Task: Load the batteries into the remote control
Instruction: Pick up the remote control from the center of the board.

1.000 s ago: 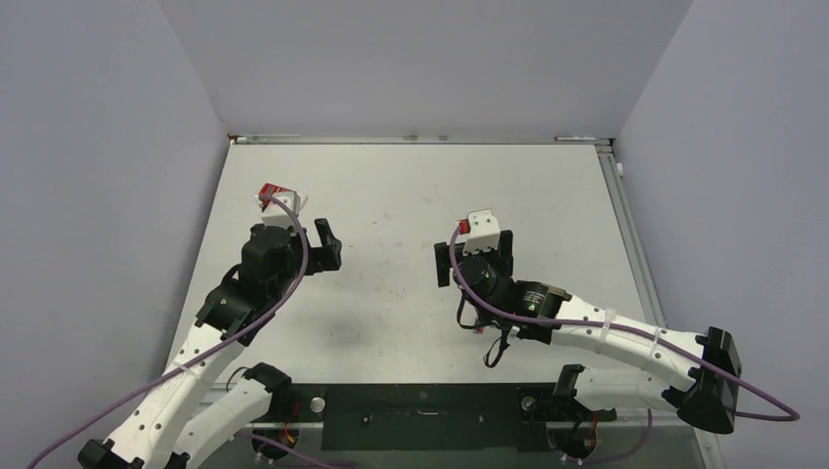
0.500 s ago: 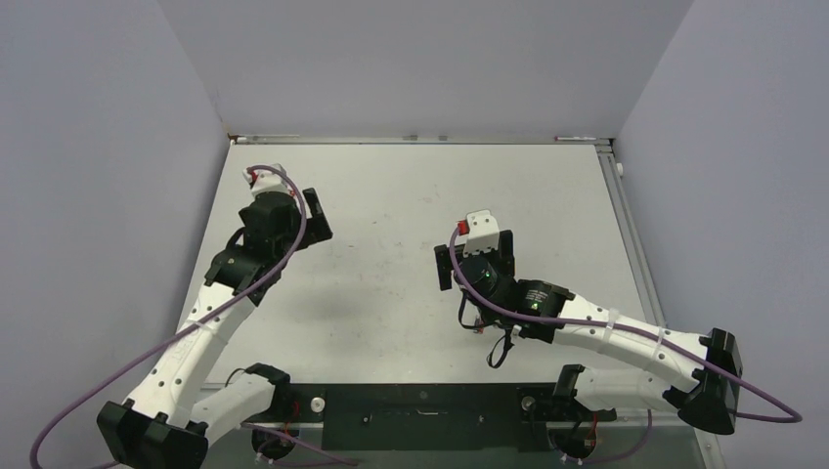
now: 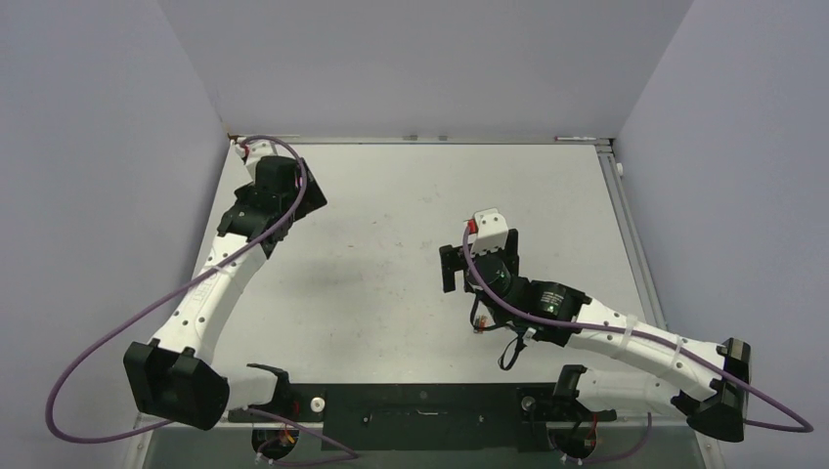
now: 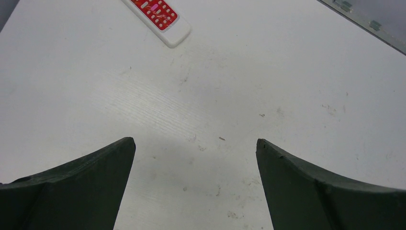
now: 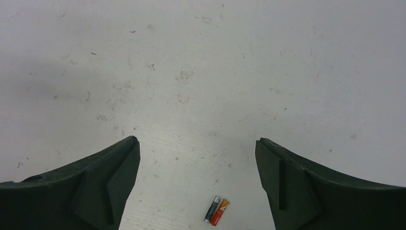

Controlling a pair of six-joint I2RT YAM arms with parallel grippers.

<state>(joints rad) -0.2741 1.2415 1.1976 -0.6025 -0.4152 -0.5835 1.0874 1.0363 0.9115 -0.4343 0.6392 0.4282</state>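
Observation:
The remote control point(image 4: 160, 14) lies at the top edge of the left wrist view, red button face up and partly cut off. It is well ahead of my left gripper point(image 4: 195, 140), which is open over bare table. In the top view the left gripper point(image 3: 282, 203) is near the far left corner, and the remote does not show there. Two batteries point(image 5: 216, 212), one red-orange and one dark, lie side by side at the bottom of the right wrist view. They sit just behind the open, empty right gripper point(image 5: 197, 140), which is at mid-table point(image 3: 479, 262).
The white table point(image 3: 391, 195) is scuffed and boxed in by grey walls on the left, back and right. A metal rail point(image 3: 420, 140) runs along the far edge. Purple cables trail from both arms.
The left arm has stretched out and swung toward the far left corner. The right gripper has barely moved. Both grippers stayed open.

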